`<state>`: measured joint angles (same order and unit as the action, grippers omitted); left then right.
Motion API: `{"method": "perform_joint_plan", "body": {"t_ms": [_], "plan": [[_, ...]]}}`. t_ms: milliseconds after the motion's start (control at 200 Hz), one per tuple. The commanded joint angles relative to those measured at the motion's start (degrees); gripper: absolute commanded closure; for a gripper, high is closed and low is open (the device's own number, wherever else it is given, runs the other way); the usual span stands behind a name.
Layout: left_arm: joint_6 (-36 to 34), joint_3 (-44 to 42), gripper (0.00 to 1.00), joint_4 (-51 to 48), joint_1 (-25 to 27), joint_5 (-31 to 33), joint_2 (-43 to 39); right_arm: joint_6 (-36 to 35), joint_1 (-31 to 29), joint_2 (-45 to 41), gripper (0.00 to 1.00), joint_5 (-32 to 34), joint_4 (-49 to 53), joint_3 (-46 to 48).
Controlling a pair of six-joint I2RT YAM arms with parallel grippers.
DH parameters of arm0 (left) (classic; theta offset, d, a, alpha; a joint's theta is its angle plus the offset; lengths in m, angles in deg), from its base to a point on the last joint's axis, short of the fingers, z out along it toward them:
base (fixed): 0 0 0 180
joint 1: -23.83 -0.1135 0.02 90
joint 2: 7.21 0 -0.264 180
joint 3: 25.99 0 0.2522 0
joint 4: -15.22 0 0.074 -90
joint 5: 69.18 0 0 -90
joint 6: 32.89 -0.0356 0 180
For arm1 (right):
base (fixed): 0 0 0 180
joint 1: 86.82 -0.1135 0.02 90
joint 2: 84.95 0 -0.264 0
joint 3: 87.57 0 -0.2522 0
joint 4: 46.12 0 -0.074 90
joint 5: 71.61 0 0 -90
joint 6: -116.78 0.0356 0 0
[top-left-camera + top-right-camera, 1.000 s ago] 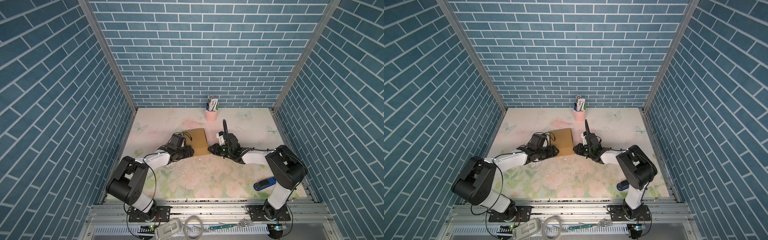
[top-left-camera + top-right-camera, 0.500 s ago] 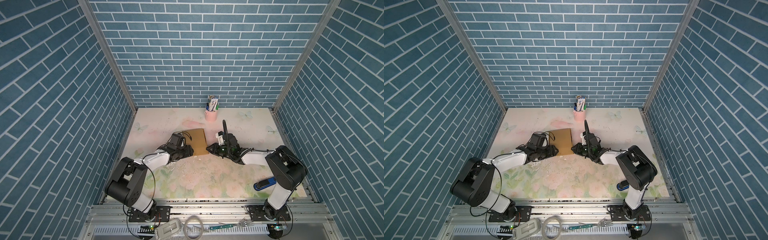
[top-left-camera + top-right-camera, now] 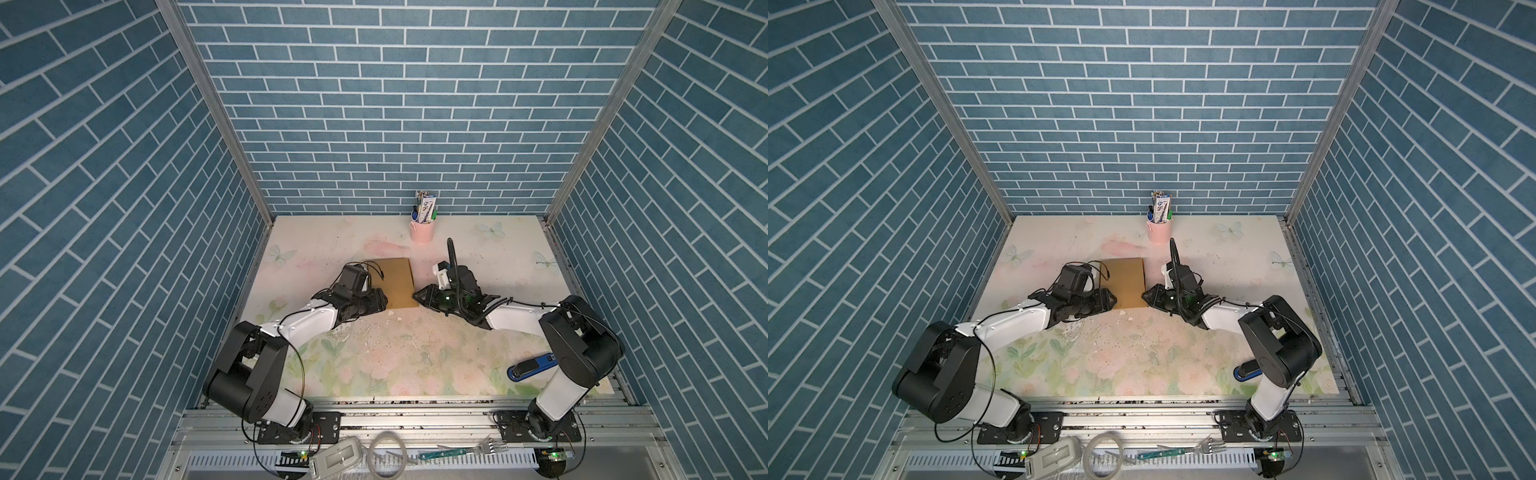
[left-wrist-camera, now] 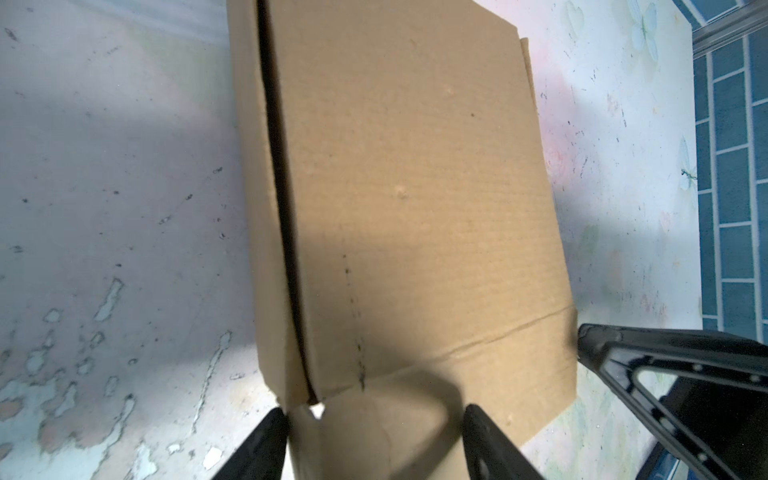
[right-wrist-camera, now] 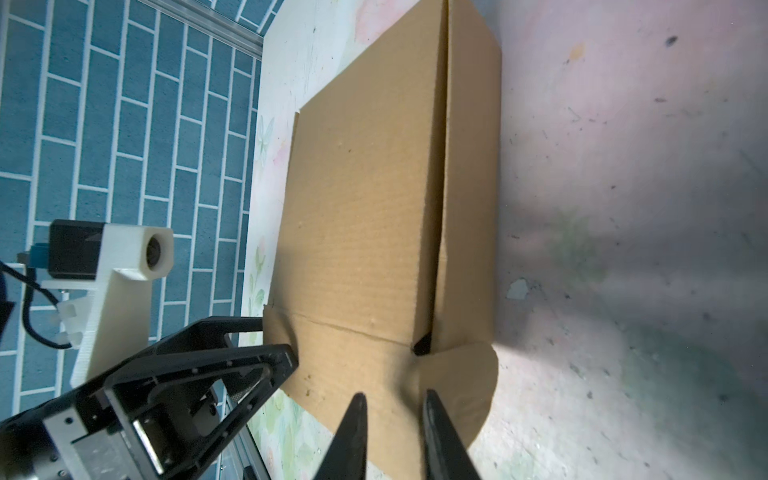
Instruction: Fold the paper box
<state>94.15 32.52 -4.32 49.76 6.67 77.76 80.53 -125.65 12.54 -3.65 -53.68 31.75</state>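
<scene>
The paper box [image 3: 397, 282] [image 3: 1127, 282] is a shallow brown cardboard mailer lying with its lid down in the middle of the table. My left gripper [image 3: 384, 301] [image 4: 374, 411] sits low at its near left corner, jaws wide, straddling a rounded flap [image 4: 374, 436] without clamping it. My right gripper [image 3: 415, 296] [image 5: 395, 395] sits at the near right corner, with its fingers [image 5: 353, 436] a narrow gap apart over the front flap [image 5: 457, 386], whose face shows between them. Each wrist view shows the other gripper beside the box.
A pink cup of pens [image 3: 422, 230] stands at the back behind the box. A blue and black stapler-like tool [image 3: 532, 368] lies near the right arm's base. White flakes [image 3: 374, 328] dot the floral mat. Blue brick walls close in three sides.
The right gripper has edged slightly toward the box's near right corner and its fingers have parted a little. The left gripper has risen a little and the box has turned slightly.
</scene>
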Motion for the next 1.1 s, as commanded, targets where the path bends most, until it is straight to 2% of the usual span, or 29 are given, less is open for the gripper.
{"method": "perform_joint_plan", "body": {"t_ms": [0, 180, 320, 405, 635, 1095], "plan": [[-0.82, 0.31, 0.32, 0.34, 0.61, -0.17, -0.71, -0.24, -0.78, -2.11, 0.72, 1.29, 1.96, -0.03], [-0.69, -0.29, 0.31, 0.95, 0.61, -0.34, -0.07, -5.89, -0.72, -2.92, 0.63, 4.84, 6.40, -0.46], [-0.69, -0.55, 0.32, 1.12, 0.62, -0.35, 0.04, -9.73, -0.77, -2.31, 0.56, 5.43, 5.37, -0.05], [-0.65, -0.45, 0.32, 0.99, 0.61, -0.42, 0.11, -9.94, -0.80, -1.78, 0.55, 4.70, 3.83, 0.24], [-0.74, -0.14, 0.32, 0.90, 0.69, -0.35, 0.37, -8.79, -1.50, -0.29, 0.54, 2.91, 2.71, -0.96], [-0.80, -0.22, 0.31, 1.15, 0.80, -0.44, 0.52, 0.63, -2.48, -0.46, 0.62, -1.21, -1.01, -1.86]]}}
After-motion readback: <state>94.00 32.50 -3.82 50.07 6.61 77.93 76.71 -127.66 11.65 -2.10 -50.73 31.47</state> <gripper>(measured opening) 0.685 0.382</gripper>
